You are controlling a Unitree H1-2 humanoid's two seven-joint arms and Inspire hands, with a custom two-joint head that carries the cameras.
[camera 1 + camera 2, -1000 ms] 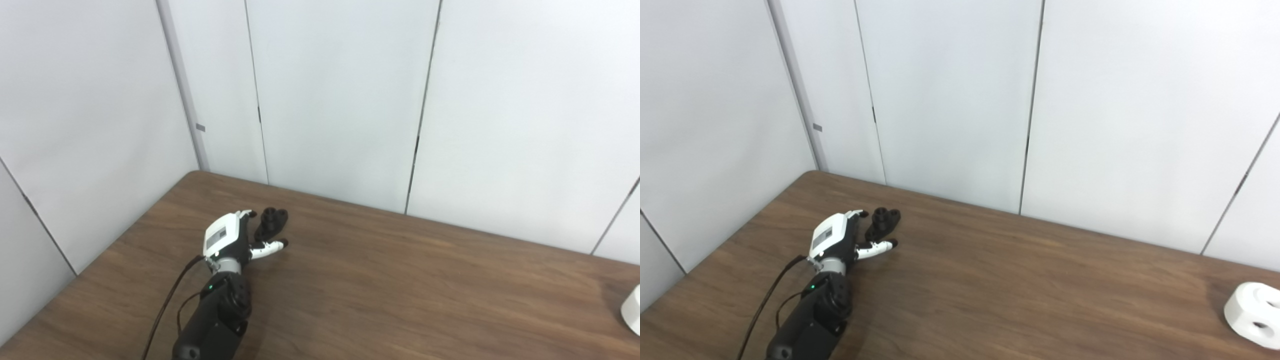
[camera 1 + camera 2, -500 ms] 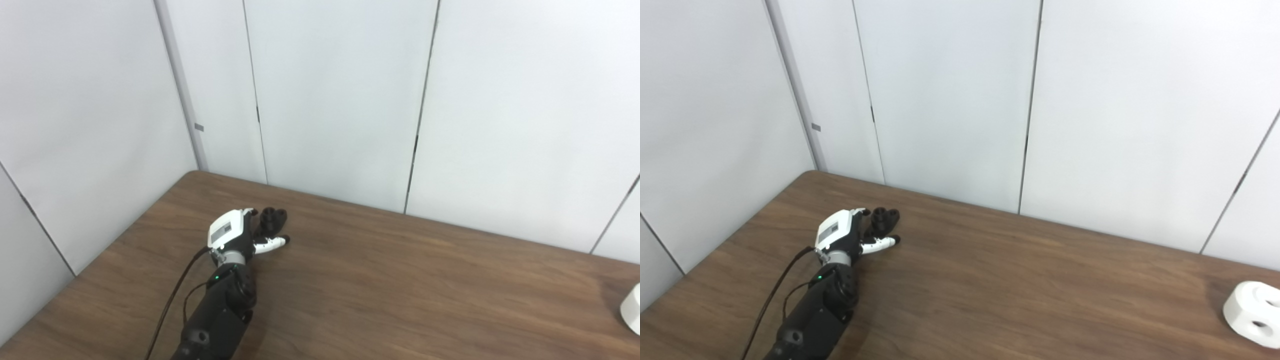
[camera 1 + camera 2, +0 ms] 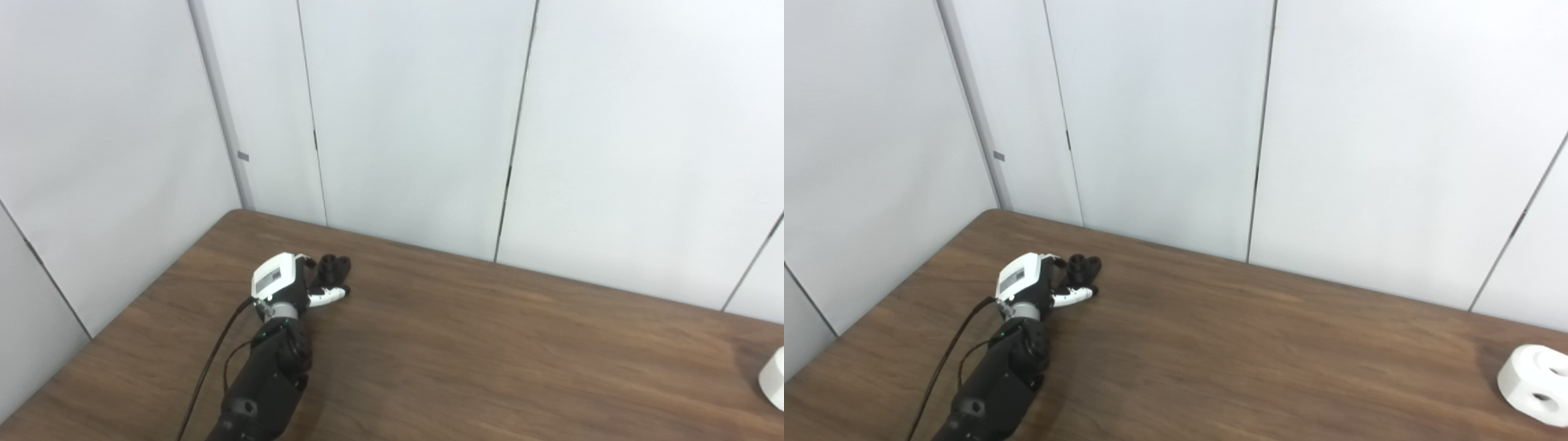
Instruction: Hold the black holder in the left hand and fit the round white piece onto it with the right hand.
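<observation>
The black holder point(image 3: 334, 267) lies on the brown table point(image 3: 490, 355) near its far left corner. My left hand point(image 3: 288, 283) has reached it: the fingers point(image 3: 308, 262) curl at the holder's left side and the white thumb point(image 3: 327, 296) stretches along its near side. The hand is open around the holder, and the holder rests on the table. The round white piece point(image 3: 1534, 386), with holes in it, sits at the far right of the table, cut by the picture's edge in the left eye view. My right hand is out of sight.
Grey wall panels point(image 3: 404, 122) stand right behind the table's far edge and along its left side. A black cable point(image 3: 205, 373) runs beside my left forearm.
My left hand has stayed at the holder and the thumb has drawn in closer to its near side. The white piece has not moved.
</observation>
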